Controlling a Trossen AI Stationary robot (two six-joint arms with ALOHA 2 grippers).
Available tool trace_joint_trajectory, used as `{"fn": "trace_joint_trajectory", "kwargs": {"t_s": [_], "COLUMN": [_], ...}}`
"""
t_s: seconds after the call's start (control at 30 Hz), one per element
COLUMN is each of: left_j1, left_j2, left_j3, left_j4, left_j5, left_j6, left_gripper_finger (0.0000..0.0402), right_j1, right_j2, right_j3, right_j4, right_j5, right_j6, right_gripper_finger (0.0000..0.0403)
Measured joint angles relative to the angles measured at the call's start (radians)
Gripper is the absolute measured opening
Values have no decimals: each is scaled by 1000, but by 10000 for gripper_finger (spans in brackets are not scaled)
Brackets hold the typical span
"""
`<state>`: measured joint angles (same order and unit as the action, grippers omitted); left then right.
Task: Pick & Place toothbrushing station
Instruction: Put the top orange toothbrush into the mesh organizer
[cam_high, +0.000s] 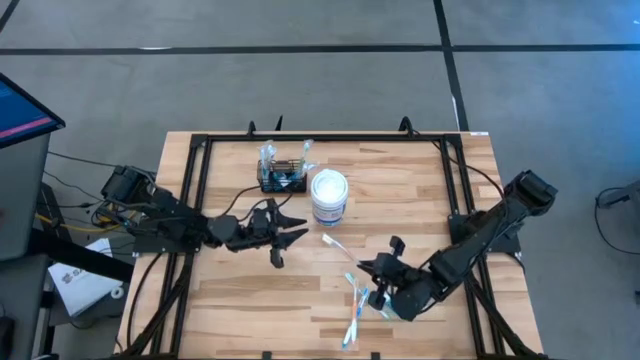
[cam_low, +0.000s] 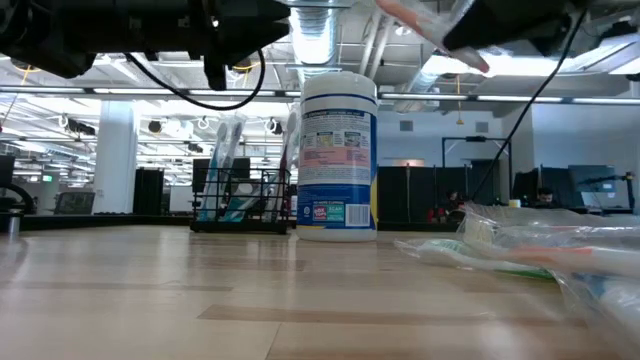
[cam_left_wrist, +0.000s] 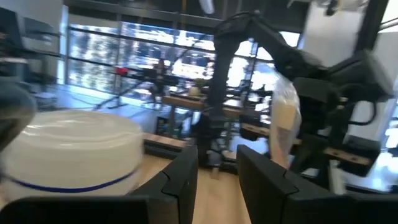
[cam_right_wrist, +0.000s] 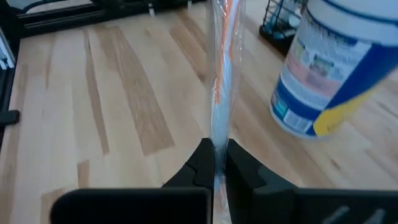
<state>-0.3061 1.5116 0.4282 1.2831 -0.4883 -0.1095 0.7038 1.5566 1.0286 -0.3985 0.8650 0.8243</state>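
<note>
While R gripper (cam_right_wrist: 214, 163) is clamped on a wrapped toothbrush (cam_right_wrist: 221, 81), L gripper (cam_left_wrist: 217, 171) empty, you hand it to L gripper next.

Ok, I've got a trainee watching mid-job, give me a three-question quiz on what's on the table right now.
1. True or false: the right gripper is shut on a clear-wrapped orange toothbrush.
2. What stands right beside the round white lidded tub? A) a black wire-mesh rectangular rack B) a red bowl C) a stack of plates
3. Fill in: the left gripper hangs above the wooden table with nothing between its ____ fingers.

Key: 1 true; 2 A; 3 parted.
</note>
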Motion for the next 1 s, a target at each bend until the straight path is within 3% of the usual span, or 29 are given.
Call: {"fn": "trace_joint_trajectory", "kwargs": {"t_s": [0.2,0.63,1.0], "left_j1": [19,19,19], "left_j2": [0,0,0], "left_j3": [0,29,102], "left_j4": [9,88,89], "left_j5": [109,183,305], "left_j6": [-31,-27,75], "left_gripper_finger": [106,106,106], "right_j1": [-44,-112,-145], "right_j2": [0,0,0], "right_j3": [0,0,0], "right_j4": [114,356,469], "right_j5": [-3,-32,-57], "right_j6": [-130,-386,-492], "right_gripper_finger": [5,4,5]}}
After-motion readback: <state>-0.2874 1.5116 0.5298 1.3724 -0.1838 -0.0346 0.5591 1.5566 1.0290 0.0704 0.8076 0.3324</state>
